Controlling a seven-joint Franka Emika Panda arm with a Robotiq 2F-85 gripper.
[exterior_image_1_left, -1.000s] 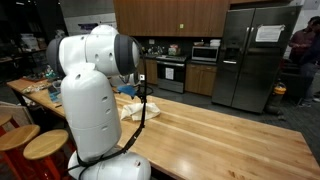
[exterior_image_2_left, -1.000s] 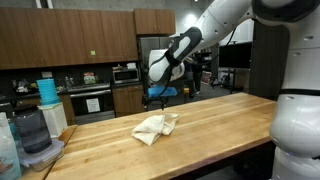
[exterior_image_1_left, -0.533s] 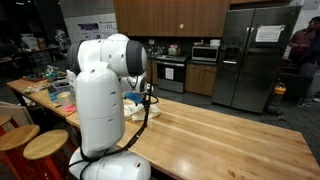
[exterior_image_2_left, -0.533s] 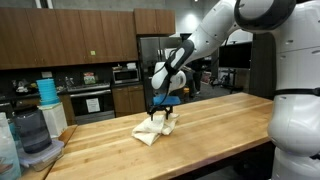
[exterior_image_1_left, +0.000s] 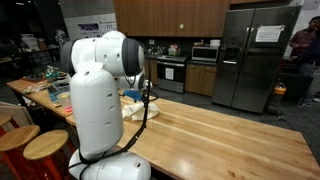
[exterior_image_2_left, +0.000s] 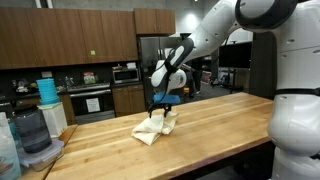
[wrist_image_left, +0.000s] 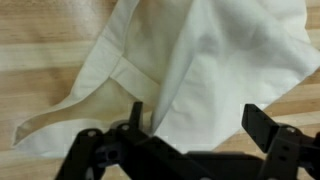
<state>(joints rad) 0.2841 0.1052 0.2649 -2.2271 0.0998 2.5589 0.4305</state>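
A crumpled cream cloth (exterior_image_2_left: 153, 128) lies on the wooden table (exterior_image_2_left: 215, 120). In the wrist view the cloth (wrist_image_left: 190, 60) fills most of the picture. My gripper (wrist_image_left: 200, 122) stands open just above it, and cloth lies between the two black fingers (wrist_image_left: 268, 128). In an exterior view the gripper (exterior_image_2_left: 160, 110) hangs right over the cloth's upper edge. In an exterior view the cloth (exterior_image_1_left: 134, 110) and the gripper show beside the arm's body.
Stacked containers and a blue-lidded stack (exterior_image_2_left: 47, 92) stand at the table's end. Wooden stools (exterior_image_1_left: 40, 147) sit by the table's near edge. A stove (exterior_image_1_left: 170, 72) and a steel fridge (exterior_image_1_left: 255, 55) line the back wall. A person (exterior_image_1_left: 303, 50) stands by the fridge.
The arm has come down from well above the table to just over the cloth. Since half a second ago it has moved a little further down. The jaws have stayed open.
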